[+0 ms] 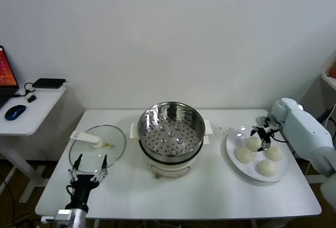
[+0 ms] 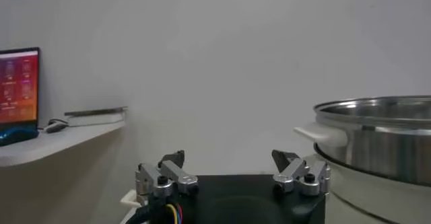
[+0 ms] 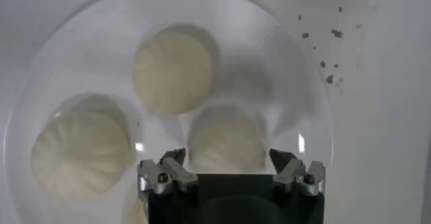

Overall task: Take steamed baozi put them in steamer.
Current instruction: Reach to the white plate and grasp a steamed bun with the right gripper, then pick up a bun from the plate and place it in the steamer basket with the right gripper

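Nearest the head camera, the left gripper (image 1: 90, 164) hovers at the table's (image 1: 210, 196) front-left edge, just in front of the glass lid (image 1: 97, 147), its two fingers spread apart and holding nothing; the left wrist view shows the same wide gap, with the steamer's (image 2: 377, 128) steel wall off to one side. Four baozi (image 1: 244, 155) lie on the one white plate (image 1: 234, 169) at the right of the table, clustered close together. The right gripper (image 1: 262, 137) is down over the bun nearest the wall, the one that sits farthest back on the plate. In the right wrist view its fingers (image 3: 167, 173) stand apart on either side of a bun (image 3: 227, 146), not visibly pressing it, though contact is hard to judge from there; two more buns show fully in that view and a sliver of the fourth at the frame edge. One steamer (image 1: 170, 127) stands mid-table between lid and plate, well apart from the buns, its perforated tray bare. A few dark crumbs (image 1: 227, 130) dot the table beside the plate. On a side desk (image 1: 26, 113) to the left lie one mouse (image 1: 14, 112) and a dark flat box (image 1: 48, 83).
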`<action>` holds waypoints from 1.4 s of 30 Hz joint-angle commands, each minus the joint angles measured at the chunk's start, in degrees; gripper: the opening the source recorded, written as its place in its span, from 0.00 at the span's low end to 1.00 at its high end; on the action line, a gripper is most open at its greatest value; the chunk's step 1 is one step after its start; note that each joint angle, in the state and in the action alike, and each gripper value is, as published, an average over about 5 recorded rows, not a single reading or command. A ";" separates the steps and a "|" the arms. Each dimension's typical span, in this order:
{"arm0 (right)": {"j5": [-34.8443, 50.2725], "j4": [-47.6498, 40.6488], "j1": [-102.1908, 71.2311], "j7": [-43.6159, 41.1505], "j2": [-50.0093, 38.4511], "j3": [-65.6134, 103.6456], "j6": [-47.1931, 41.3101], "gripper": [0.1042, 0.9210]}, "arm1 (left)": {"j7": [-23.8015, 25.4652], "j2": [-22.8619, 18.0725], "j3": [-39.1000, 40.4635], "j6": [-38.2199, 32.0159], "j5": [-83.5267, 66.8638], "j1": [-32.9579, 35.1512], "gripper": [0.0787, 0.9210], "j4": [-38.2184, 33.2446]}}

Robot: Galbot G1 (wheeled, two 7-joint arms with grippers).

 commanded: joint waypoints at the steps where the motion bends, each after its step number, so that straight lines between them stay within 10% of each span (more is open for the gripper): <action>1: -1.19 -0.85 -0.21 0.21 0.51 1.50 0.20 0.82 | -0.04 -0.04 -0.04 -0.05 -0.05 0.03 0.88 0.04; 18: 1.44 2.29 0.83 -0.13 -0.81 -0.12 0.74 0.68 | -0.21 -0.22 -0.10 -0.28 -0.09 0.23 0.88 0.14; 42: 19.48 38.59 31.99 -1.96 -5.15 -33.02 5.90 0.69 | -0.60 -0.74 0.10 -0.38 0.17 0.58 0.88 -0.32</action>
